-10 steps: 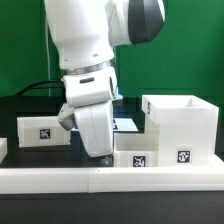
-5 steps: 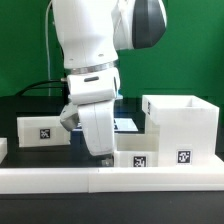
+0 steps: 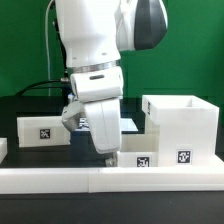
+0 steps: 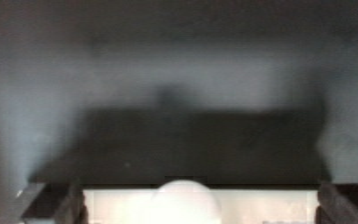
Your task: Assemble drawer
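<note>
Rightward your arm (image 3: 95, 60) has drifted since a second ago. On the exterior view's left, the first tray (image 3: 44, 130) sits on the table (image 3: 25, 105); your jaws, spread and empty, hang low by the second tray (image 3: 135, 158), just beside the shell (image 3: 182, 125). You seem to be pushing that tray right, into the shell; next, keep pushing.

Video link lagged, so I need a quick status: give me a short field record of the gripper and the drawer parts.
gripper: low, behind the white border rail; fingers wide apart, open
large white cube-like plastic shell: exterior view's right, open side up
small white tagged tray: exterior view's left, apart from the gripper
second small white tray: at the shell's left side, beside the gripper
held: nothing visible
</note>
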Robot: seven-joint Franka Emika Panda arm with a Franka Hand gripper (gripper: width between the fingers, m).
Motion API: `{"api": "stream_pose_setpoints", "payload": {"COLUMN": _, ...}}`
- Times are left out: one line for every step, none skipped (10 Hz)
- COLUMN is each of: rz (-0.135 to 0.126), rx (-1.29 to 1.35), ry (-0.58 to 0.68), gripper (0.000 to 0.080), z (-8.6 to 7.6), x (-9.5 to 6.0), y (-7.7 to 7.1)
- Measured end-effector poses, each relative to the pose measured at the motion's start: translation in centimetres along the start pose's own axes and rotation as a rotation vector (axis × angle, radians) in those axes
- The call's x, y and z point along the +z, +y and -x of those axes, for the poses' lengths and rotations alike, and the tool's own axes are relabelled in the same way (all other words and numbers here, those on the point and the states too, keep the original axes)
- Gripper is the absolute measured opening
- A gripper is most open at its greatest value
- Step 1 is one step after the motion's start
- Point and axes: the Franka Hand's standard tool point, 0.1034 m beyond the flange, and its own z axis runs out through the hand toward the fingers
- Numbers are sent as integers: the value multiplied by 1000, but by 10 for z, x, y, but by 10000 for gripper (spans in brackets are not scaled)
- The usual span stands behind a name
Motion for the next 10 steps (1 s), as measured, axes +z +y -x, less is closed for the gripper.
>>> {"api": "stream_pose_setpoints", "payload": {"rz": 3, "rx": -26, "ry": -14, "gripper": 649, "z": -2, "x": -3, "y": 5}}
{"api": "stream_pose_setpoints", "payload": {"rz": 7, "rx": -38, "ry": -16, "gripper": 649, "z": -7, "x": -5, "y": 8}}
{"api": "stream_pose_setpoints", "payload": {"rz": 7, "rx": -11, "ry": -12, "gripper": 649, "z": -11, "x": -4, "y": 8}}
{"api": "stream_pose_setpoints", "payload": {"rz": 6, "rx": -10, "ry": -12, "gripper": 649, "z": -10, "x": -4, "y": 7}}
{"api": "stream_pose_setpoints", "payload": {"rz": 6, "rx": -8, "ry": -12, "gripper": 649, "z": -9, "x": -4, "y": 7}}
{"api": "stream_pose_setpoints", "payload": {"rz": 6, "rx": -8, "ry": -12, "gripper": 649, "z": -10, "x": -3, "y": 7}}
{"api": "stream_pose_setpoints", "payload": {"rz": 10, "rx": -13, "ry": -10, "gripper": 649, "z": -14, "x": -1, "y": 5}}
{"api": "stream_pose_setpoints", "payload": {"rz": 13, "rx": -20, "ry": -8, "gripper": 649, "z": -19, "x": 0, "y": 5}}
{"api": "stream_pose_setpoints", "payload": {"rz": 12, "rx": -30, "ry": -7, "gripper": 649, "z": -24, "x": 0, "y": 6}}
{"api": "stream_pose_setpoints", "payload": {"rz": 12, "rx": -27, "ry": -6, "gripper": 649, "z": -29, "x": 1, "y": 6}}
